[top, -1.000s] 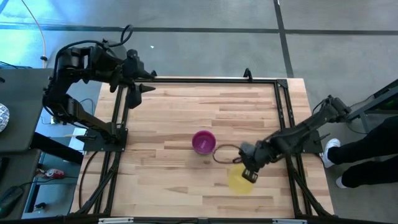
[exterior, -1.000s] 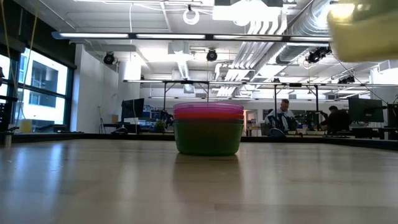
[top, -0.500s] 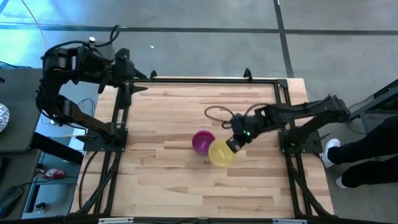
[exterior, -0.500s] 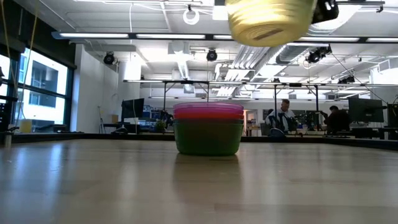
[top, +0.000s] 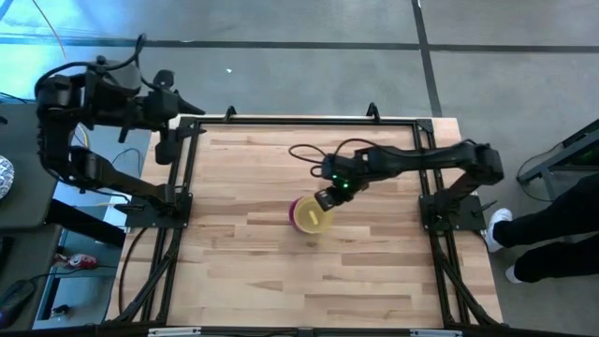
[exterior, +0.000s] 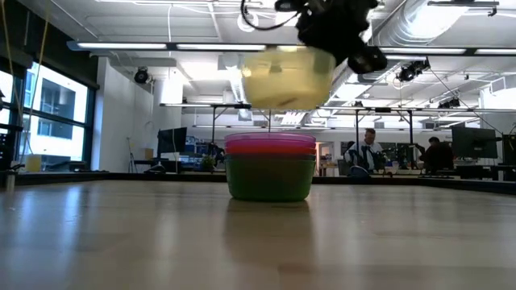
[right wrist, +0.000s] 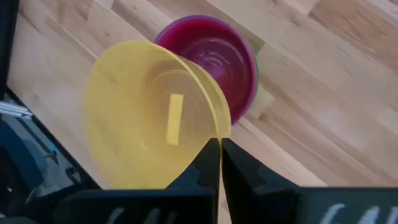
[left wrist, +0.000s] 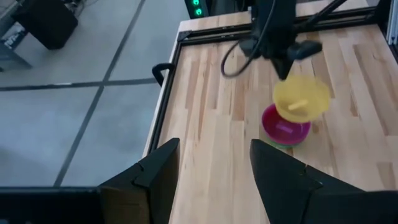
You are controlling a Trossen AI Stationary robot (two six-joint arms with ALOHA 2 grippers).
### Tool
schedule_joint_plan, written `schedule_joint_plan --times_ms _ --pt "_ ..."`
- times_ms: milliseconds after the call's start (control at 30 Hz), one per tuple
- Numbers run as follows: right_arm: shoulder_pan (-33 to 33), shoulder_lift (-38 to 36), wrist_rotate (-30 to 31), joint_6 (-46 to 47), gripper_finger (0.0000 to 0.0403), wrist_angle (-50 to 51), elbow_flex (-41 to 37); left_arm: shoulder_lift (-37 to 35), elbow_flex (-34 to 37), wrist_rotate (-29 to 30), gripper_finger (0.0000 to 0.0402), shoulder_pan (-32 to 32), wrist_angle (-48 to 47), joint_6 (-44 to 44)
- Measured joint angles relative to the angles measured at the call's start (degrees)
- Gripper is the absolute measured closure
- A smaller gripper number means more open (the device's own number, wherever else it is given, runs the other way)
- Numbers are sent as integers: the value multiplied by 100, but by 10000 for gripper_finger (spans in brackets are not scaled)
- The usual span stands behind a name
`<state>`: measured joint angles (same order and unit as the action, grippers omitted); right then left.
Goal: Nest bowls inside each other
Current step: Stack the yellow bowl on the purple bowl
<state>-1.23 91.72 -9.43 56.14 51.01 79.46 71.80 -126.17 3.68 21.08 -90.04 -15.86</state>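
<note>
A stack of nested bowls stands on its green bottom bowl near the table's middle. Red and pink bands show above the green, and purple is on top. No blue bowl shows. My right gripper is shut on the yellow bowl, which hangs just over the stack, apart from it. My left gripper waits open beyond the table's far left corner. My right gripper pinches the yellow bowl's rim between its two fingers, at the side of the bowl toward the table's far right. The fingers slant down from that side. The bowl is lifted clear, mouth up and a little tilted, above the stack's mouth.
A black frame rail runs around the table, and a cable loop hangs off my right arm. A person's legs and white shoe are beyond the right edge. Bare wood lies around the stack on every side.
My right gripper has carried the yellow bowl from the near right part of the table toward the far left until it hangs over the stack. It has stayed shut on the rim. My left arm has drawn back toward the left edge.
</note>
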Motion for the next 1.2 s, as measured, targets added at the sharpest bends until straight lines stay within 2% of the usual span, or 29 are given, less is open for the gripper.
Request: schedule_joint_plan --times_ms 333,833,1200 --pt "-261 624 -48 -222 403 -711 0 -441 268 0 218 0 2 8" --pt "-367 739 -23 -586 403 -292 -21 -1028 1400 129 218 0 237 85" --pt "-365 923 33 -722 403 -479 -68 -1108 1451 129 218 0 518 131"
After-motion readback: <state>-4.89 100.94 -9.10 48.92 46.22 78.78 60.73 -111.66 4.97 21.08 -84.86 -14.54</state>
